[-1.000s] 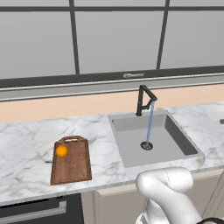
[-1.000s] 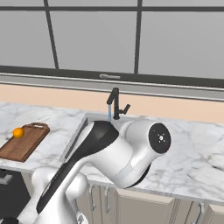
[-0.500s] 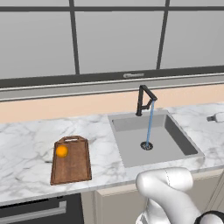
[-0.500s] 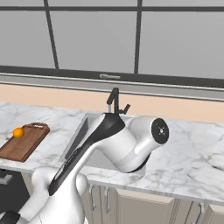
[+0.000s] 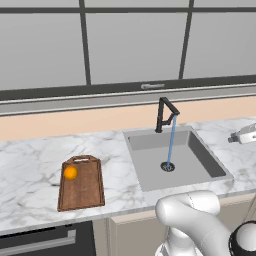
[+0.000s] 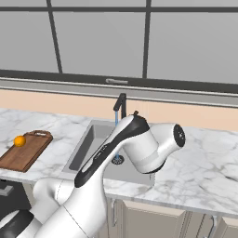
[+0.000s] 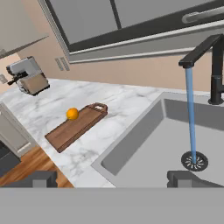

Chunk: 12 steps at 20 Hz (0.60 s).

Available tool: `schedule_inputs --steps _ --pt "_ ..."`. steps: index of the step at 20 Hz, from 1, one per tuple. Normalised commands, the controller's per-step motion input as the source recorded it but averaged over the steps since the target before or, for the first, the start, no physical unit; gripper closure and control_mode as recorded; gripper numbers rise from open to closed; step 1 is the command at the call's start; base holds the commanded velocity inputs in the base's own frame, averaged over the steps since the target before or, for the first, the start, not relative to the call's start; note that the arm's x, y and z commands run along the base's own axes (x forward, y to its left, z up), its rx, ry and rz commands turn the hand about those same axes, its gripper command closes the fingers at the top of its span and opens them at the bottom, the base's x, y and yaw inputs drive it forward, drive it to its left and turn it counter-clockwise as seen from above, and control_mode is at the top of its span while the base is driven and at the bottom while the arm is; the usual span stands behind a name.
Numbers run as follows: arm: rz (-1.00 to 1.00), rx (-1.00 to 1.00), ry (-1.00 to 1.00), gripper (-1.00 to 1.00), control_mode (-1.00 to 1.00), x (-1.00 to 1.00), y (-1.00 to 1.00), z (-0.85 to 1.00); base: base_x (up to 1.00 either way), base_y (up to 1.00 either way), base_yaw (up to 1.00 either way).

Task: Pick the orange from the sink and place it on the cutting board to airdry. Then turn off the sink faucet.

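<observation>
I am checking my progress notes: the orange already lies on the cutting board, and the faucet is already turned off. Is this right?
Not quite. The orange does lie on the cutting board, but the faucet is not off: the left base view shows a blue stream of water running from its spout down to the drain of the sink.

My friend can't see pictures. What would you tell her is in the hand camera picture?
Water runs from a black faucet into a grey sink. To the left, an orange sits on a brown cutting board on the white marble counter.
</observation>
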Motion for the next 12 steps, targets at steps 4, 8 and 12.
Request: schedule_inputs --steps 4,8,12 --pt "0.30 0.07 -0.14 -1.00 -1.00 0.18 0.00 -0.18 0.00 0.00 0.00" --pt "0.16 0.12 -0.11 -1.00 -1.00 0.07 -0.06 0.00 0.00 0.00 0.00" --pt "0.09 0.21 -0.03 -1.00 -1.00 0.17 -0.05 0.01 0.00 0.00 0.00"
